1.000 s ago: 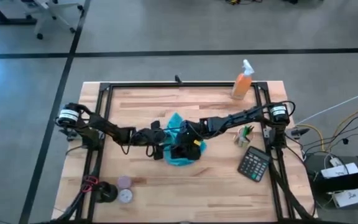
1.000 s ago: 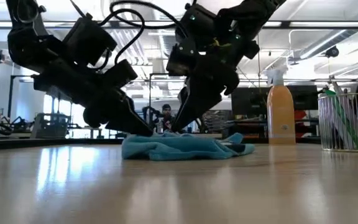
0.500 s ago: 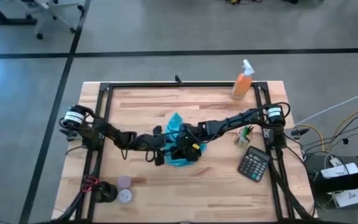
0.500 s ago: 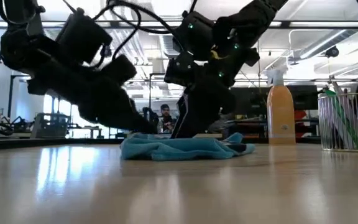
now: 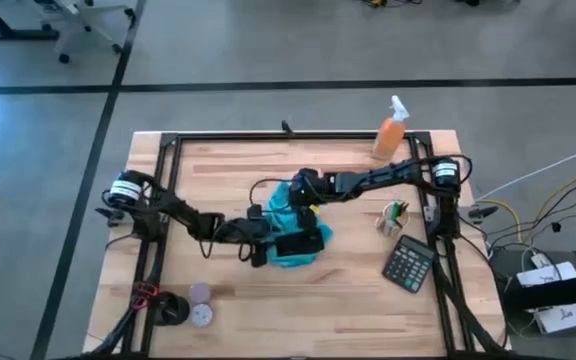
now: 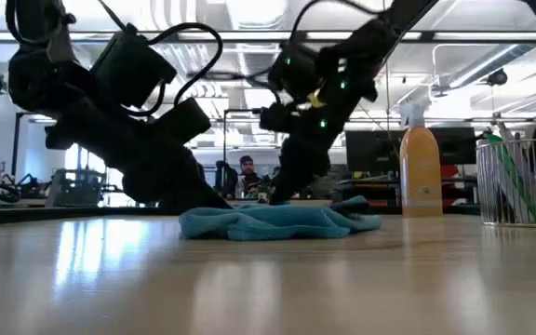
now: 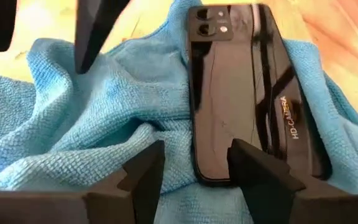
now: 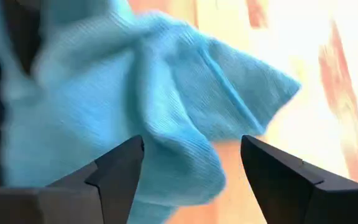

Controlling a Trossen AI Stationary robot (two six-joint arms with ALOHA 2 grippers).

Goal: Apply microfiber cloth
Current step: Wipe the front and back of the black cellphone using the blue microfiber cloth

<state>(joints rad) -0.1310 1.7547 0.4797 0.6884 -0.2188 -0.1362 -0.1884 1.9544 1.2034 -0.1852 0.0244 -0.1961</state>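
The turquoise microfiber cloth (image 5: 288,259) lies crumpled at the table's middle (image 6: 268,221). A black phone (image 7: 247,93) lies flat on it, camera end away from my left gripper. My left gripper (image 7: 194,180) comes in low from the table's left and is open, its fingers either side of the phone's near corner over the cloth's left part (image 7: 92,124). My right gripper (image 5: 303,192) is open over the cloth's far part, a raised fold (image 8: 185,93) of cloth between its fingers. My left gripper slants down from the table's left, and its fingertips (image 6: 214,201) reach the cloth's left edge; I cannot tell whether they touch the cloth or the phone. My right gripper points down at the cloth's far part (image 6: 282,195); I cannot tell whether it touches.
An orange spray bottle (image 5: 390,130) stands at the far right. A wire cup of pens (image 5: 393,215) and a calculator (image 5: 409,263) are at the right. Small round things (image 5: 200,305) lie near the left front corner. A person (image 6: 247,172) shows far behind the table.
My right gripper has drawn back from over the phone toward the table's far edge, leaving the phone uncovered on the cloth. My left gripper has moved slightly toward the cloth and stayed low. The cloth has stayed in place.
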